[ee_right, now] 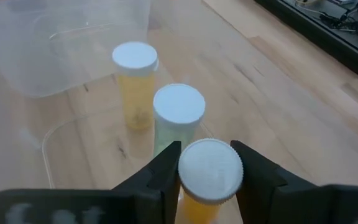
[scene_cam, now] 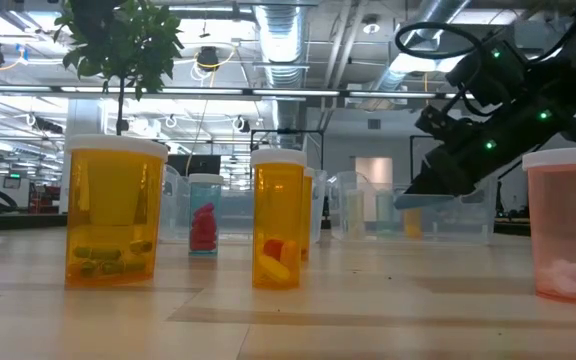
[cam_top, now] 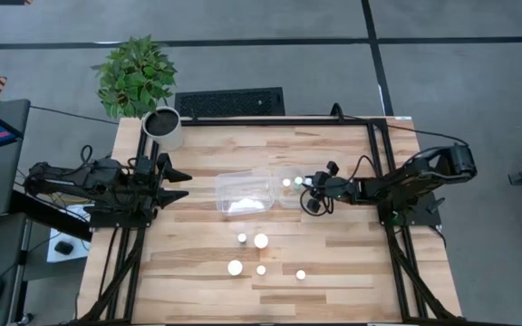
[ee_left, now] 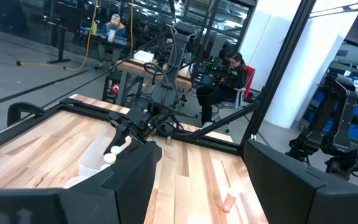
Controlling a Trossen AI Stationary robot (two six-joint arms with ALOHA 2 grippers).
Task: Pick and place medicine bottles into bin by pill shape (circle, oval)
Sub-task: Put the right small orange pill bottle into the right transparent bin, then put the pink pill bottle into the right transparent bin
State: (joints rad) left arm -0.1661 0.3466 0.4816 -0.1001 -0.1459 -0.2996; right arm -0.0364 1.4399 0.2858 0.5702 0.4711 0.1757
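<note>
My right gripper point(cam_top: 309, 196) is over the right clear bin point(cam_top: 290, 201) and is shut on a medicine bottle point(ee_right: 209, 173) with a white cap and an orange body. Two more bottles stand upright in that bin, one yellowish point(ee_right: 135, 81) and one greenish point(ee_right: 178, 115). The left clear bin point(cam_top: 243, 193) stands beside it. Several white-capped bottles stand upright on the table nearer the front edge, among them a wide one point(cam_top: 235, 267) and a far-right one point(cam_top: 301, 273). My left gripper point(cam_top: 179, 183) is open and empty at the table's left. My right gripper pinches the bottle's white cap point(ee_right: 191, 163) by its round side, one finger point(ee_right: 160, 177) on each side. The fingers come from the table's right, slanting down. The bottle is upright inside the bin point(scene_cam: 413, 220); whether its base rests on the bin floor I cannot tell.
A white plant pot point(cam_top: 163, 127) with a green plant stands at the far left corner. A black grille point(cam_top: 229, 101) lies beyond the far edge. Black frame rails point(cam_top: 377, 163) run along the table's sides. In the low view the standing bottles point(scene_cam: 113, 212) point(scene_cam: 278, 220) point(scene_cam: 565, 225) are spread across the front.
</note>
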